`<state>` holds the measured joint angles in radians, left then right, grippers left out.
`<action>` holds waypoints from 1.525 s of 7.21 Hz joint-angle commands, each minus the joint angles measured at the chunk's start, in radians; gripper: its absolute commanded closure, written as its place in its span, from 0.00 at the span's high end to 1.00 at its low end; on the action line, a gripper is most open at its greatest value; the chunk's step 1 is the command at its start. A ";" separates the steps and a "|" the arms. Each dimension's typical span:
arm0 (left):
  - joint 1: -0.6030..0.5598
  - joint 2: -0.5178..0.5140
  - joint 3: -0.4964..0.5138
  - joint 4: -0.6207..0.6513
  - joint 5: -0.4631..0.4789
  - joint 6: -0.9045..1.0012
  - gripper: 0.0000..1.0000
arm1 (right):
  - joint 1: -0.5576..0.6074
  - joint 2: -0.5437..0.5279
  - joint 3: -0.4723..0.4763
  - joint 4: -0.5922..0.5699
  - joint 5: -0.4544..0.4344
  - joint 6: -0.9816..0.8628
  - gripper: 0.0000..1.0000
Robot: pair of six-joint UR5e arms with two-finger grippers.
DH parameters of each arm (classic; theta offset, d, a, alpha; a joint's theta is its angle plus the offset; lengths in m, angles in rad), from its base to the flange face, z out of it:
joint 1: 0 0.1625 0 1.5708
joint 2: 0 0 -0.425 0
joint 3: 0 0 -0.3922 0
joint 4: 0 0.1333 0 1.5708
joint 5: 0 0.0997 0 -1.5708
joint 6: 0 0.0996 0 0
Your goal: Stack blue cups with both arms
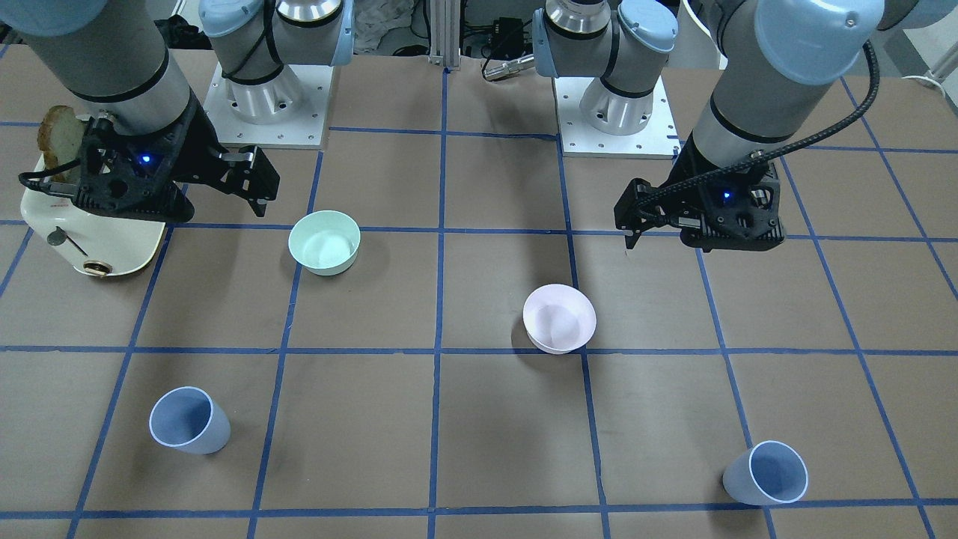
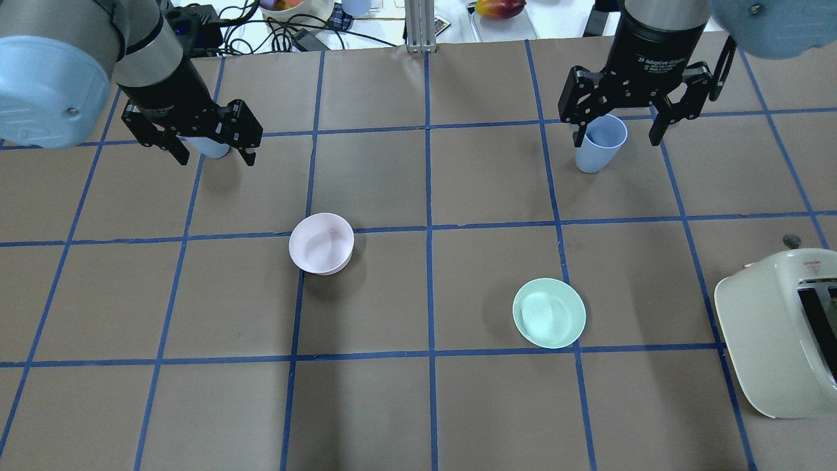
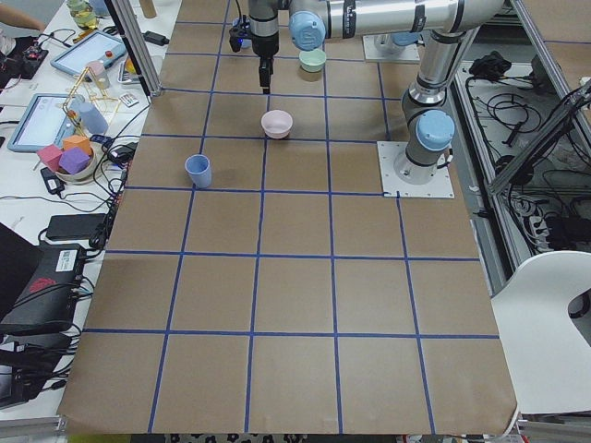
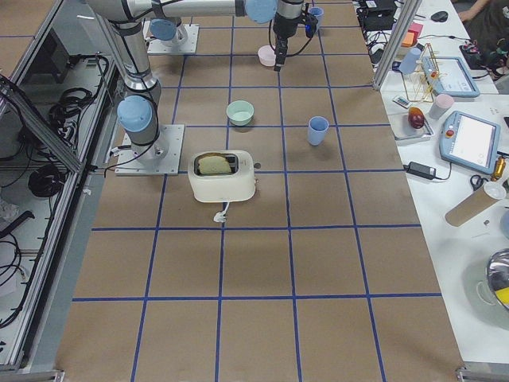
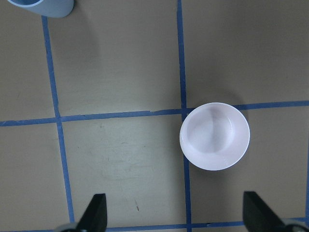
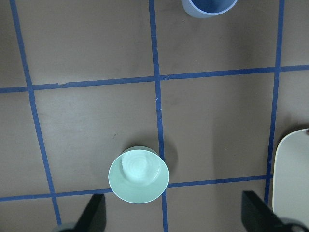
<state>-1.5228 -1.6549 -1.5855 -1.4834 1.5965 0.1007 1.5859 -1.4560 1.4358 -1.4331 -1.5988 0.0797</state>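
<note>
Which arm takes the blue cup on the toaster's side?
Right. The right gripper hangs open on that half, and that blue cup shows in its wrist view. The left gripper, also open, hangs on the opposite half, with the other cup.

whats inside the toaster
A slice of bread sits in the toaster slot, with its browned top showing. Its lower part is hidden inside the toaster's body.

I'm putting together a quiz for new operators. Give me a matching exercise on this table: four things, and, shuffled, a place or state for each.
1 toaster
2 pink bowl
3 green bowl
4 cups

A upright, one in each half of the table
B empty, in the robot's left half
C holds bread
D empty, in the robot's right half

Pairs: 1-C, 2-B, 3-D, 4-A
</note>
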 commanded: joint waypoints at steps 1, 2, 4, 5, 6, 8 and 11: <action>0.000 0.001 -0.002 -0.008 0.000 0.001 1.00 | -0.001 0.000 0.000 0.002 0.000 0.000 1.00; 0.000 -0.002 0.002 -0.005 -0.001 0.001 1.00 | -0.001 0.000 0.000 0.000 0.000 0.000 1.00; 0.001 0.024 0.012 -0.008 0.000 0.001 1.00 | -0.003 0.000 0.000 0.000 0.000 -0.001 1.00; 0.010 -0.005 0.006 -0.015 0.067 0.010 1.00 | -0.003 0.000 0.000 0.000 0.000 0.000 1.00; 0.012 -0.050 0.019 -0.002 0.118 0.016 1.00 | -0.001 0.000 0.000 -0.003 0.006 -0.005 1.00; 0.070 -0.177 0.089 0.078 0.123 0.173 1.00 | -0.003 -0.001 0.000 -0.007 0.014 0.000 1.00; 0.105 -0.365 0.189 0.231 0.119 0.290 1.00 | -0.055 0.008 -0.001 -0.017 -0.001 0.006 1.00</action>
<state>-1.4296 -1.9485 -1.4262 -1.3286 1.7166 0.3430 1.5612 -1.4541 1.4349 -1.4463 -1.5954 0.0837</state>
